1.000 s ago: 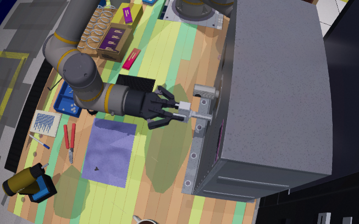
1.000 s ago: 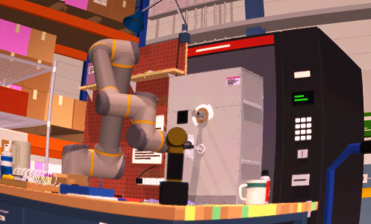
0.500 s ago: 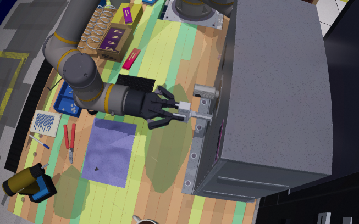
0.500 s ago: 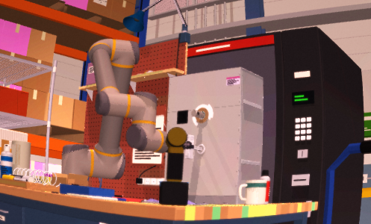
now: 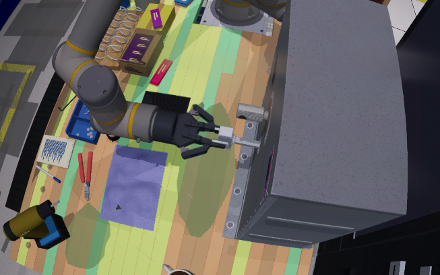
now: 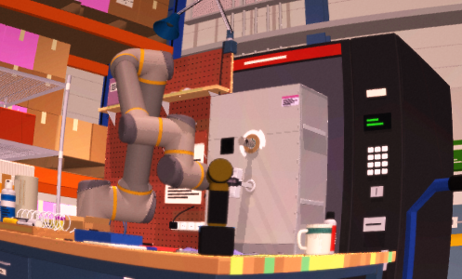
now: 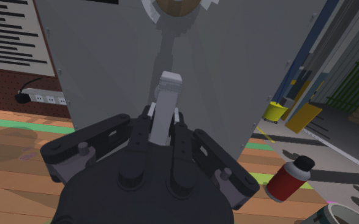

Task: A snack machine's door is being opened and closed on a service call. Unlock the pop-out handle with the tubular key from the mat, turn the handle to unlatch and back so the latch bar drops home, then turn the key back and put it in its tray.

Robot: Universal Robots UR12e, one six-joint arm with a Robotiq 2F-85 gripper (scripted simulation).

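Note:
My gripper (image 5: pixel 222 137) (image 7: pixel 163 121) reaches level toward the front of the grey door panel (image 5: pixel 248 171) (image 6: pixel 268 162). Between its fingers sits the grey square head of the tubular key (image 5: pixel 225 135) (image 7: pixel 166 107). The key's shaft (image 5: pixel 247 142) runs into the door. Above the key stands the round pop-out handle (image 5: pixel 252 112) (image 6: pixel 252 142), with a brown face and a white ring. The purple mat (image 5: pixel 134 186) lies on the bench below my arm. The black tray (image 5: pixel 166 101) lies beside my forearm. My gripper is closed and holds the key.
The grey cabinet (image 5: pixel 334 119) fills the right side, with a black vending machine (image 6: pixel 391 139) behind it. On the bench are a red spray can (image 7: pixel 287 180), a mug (image 6: pixel 316 238), red pliers (image 5: pixel 85 174), a blue bin (image 5: pixel 81 123) and a yellow drill (image 5: pixel 31 222).

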